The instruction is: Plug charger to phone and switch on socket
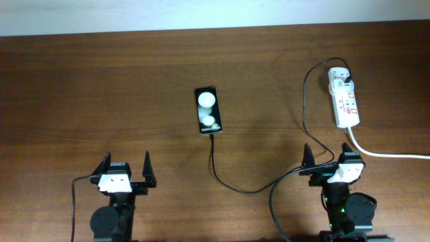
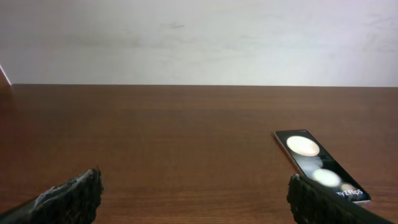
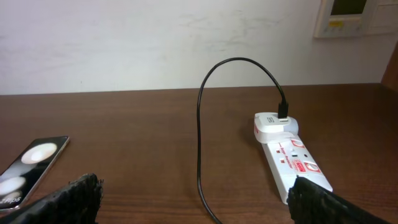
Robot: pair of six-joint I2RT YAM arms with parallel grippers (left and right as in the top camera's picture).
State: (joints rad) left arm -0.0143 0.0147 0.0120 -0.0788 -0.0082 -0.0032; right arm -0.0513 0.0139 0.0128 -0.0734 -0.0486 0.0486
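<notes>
Phone [image 1: 207, 110] mid-frame, charger [image 1: 235, 188] tip meeting its lower edge; seated or not, I can't tell. Socket [image 1: 345, 101] upper right. Along the bottom, left gripper [image 1: 125, 166] and right gripper [image 1: 328, 156] gape empty. I'd pinch just behind the connector and push straight in.

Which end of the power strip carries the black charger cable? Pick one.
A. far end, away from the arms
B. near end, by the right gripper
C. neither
A: the charger arcs into a white adapter on the far end of the socket; the thick white cord leaves the near end.
</notes>
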